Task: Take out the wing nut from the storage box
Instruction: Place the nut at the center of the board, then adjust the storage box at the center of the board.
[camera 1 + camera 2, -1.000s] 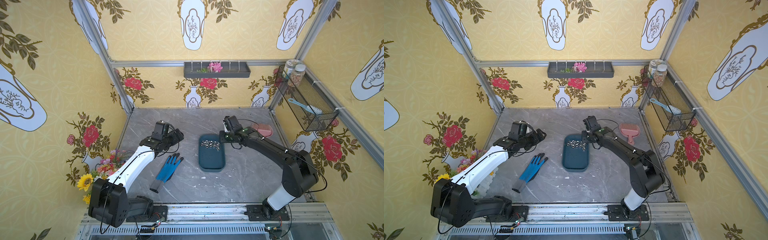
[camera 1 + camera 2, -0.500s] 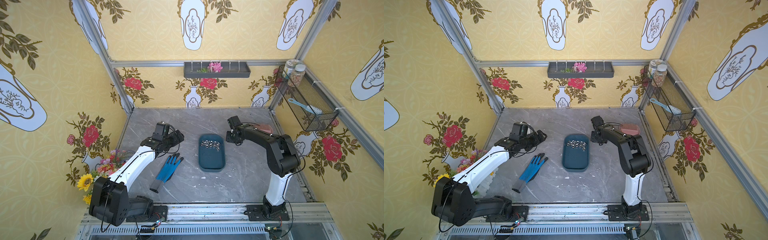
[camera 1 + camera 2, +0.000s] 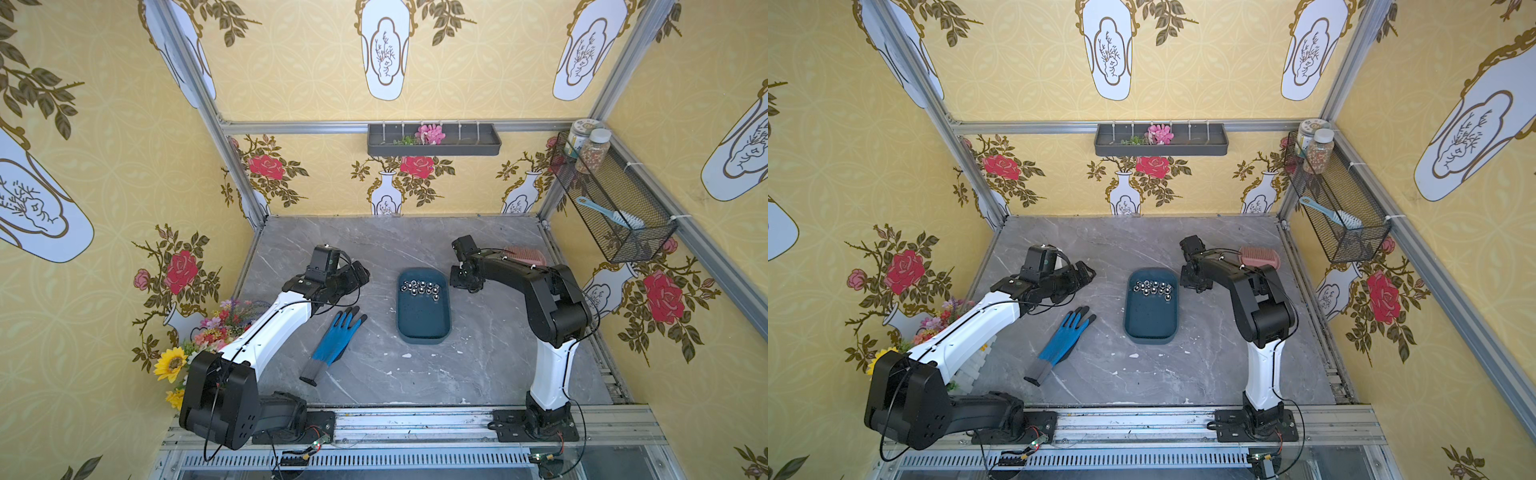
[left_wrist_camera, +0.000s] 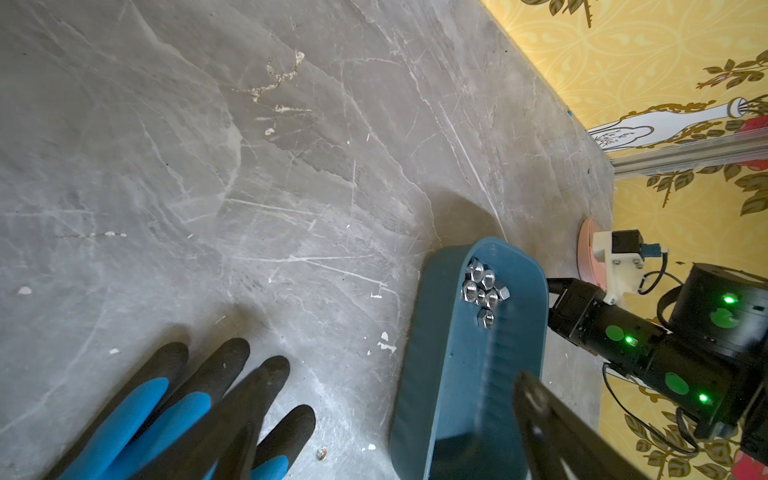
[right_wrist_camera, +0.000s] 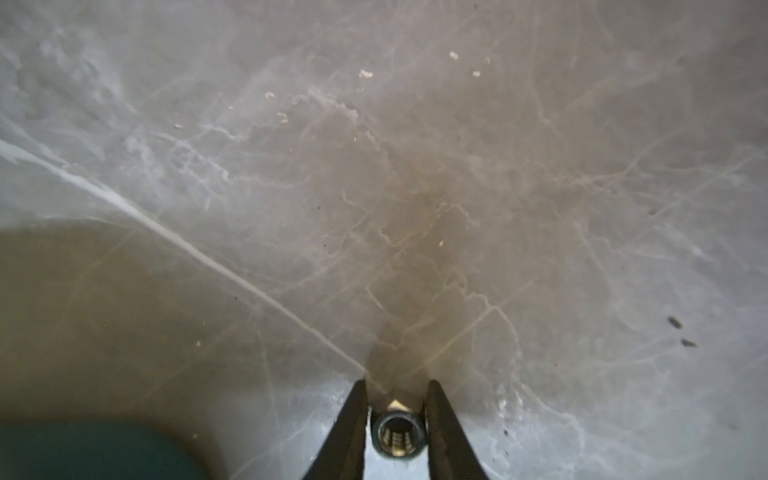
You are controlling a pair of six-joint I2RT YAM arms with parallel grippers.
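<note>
I see the nut (image 5: 397, 432) out of the box (image 3: 424, 322), down at the tabletop (image 3: 478, 365) just beside its far right corner, between the fingers of the right claw (image 5: 397, 386), clamped or loose I cannot tell, while the left claw (image 3: 358, 272) stands wide apart beyond the glove (image 3: 338, 332).

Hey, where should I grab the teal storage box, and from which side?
Probably the low rim of the storage box at its near end, from straight above, one jaw inside, one outside: the wall is upright and thin, and the hex nuts bunch at the far end, leaving the near end bare.
</note>
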